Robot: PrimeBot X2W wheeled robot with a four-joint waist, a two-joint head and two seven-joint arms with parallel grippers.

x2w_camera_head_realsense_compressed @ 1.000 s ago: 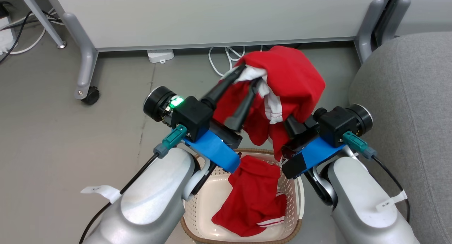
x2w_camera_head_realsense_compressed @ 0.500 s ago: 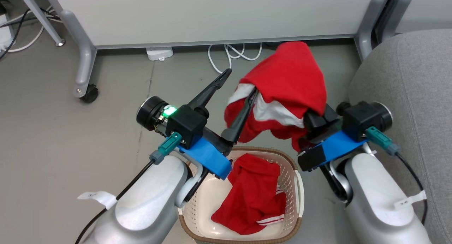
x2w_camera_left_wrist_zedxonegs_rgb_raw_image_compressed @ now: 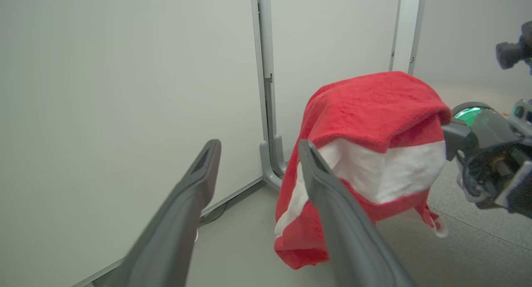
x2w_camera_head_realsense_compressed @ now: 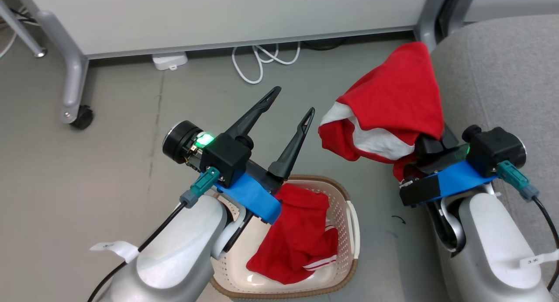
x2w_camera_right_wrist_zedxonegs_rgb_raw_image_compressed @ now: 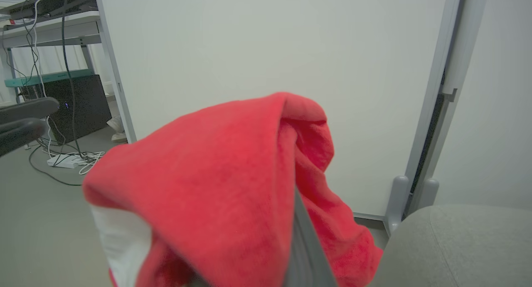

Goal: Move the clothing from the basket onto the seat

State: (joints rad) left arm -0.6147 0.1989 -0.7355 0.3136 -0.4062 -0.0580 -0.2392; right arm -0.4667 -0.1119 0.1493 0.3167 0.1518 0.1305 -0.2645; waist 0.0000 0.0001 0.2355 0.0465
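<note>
Plain grey floor (x2w_camera_head_realsense_compressed: 87, 162), white partition panel (x2w_camera_head_realsense_compressed: 218, 13) up at 12 o'clock (on wheeled grey legs (x2w_camera_head_realsense_compressed: 72, 74)), white cable (x2w_camera_head_realsense_compressed: 257, 61) and power strip (x2w_camera_head_realsense_compressed: 169, 60) underneath it.

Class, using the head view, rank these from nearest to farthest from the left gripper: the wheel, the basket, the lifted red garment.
From the left gripper:
1. lifted red garment, just to its right.
2. basket, below, by its wrist.
3. wheel, far left on the floor.
</note>
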